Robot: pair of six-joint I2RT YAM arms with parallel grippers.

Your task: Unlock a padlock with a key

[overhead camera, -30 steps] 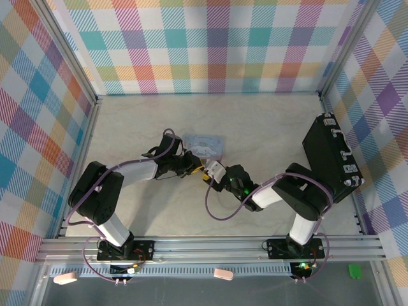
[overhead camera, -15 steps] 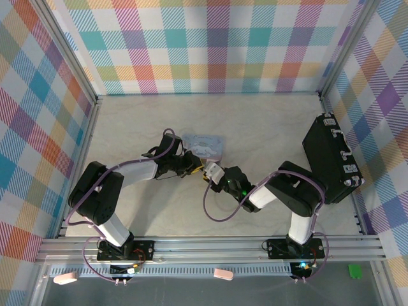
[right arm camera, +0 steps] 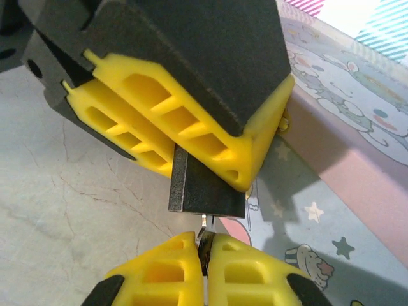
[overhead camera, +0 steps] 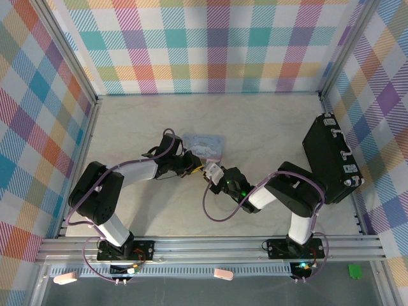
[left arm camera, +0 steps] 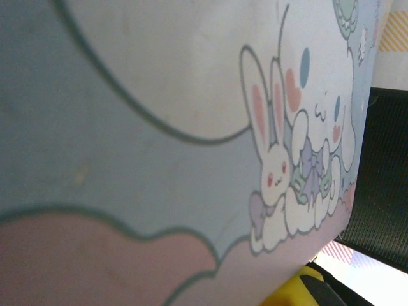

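In the right wrist view the padlock (right arm camera: 205, 191) is a small dark block clamped between the yellow fingers (right arm camera: 210, 137) of my left gripper (overhead camera: 196, 168). The slim metal key (right arm camera: 204, 237) stands straight below it, its tip at the underside of the padlock. My right gripper (right arm camera: 204, 247) is shut on the key's head. The shackle is hidden by the left fingers. Seen from above, both grippers meet tip to tip just in front of the pastel tin (overhead camera: 207, 143), the right gripper (overhead camera: 211, 174) coming in from the lower right.
The pastel-blue cartoon tin (right arm camera: 357, 159) lies directly beside and behind the grippers; its printed lid (left arm camera: 159, 127) is close under the left wrist camera. A black case (overhead camera: 331, 156) stands against the right wall. Bare pale tabletop (overhead camera: 140, 121) stretches to the left and back.
The right gripper has closed from partly open onto the key. The left arm and the padlock have stayed put.
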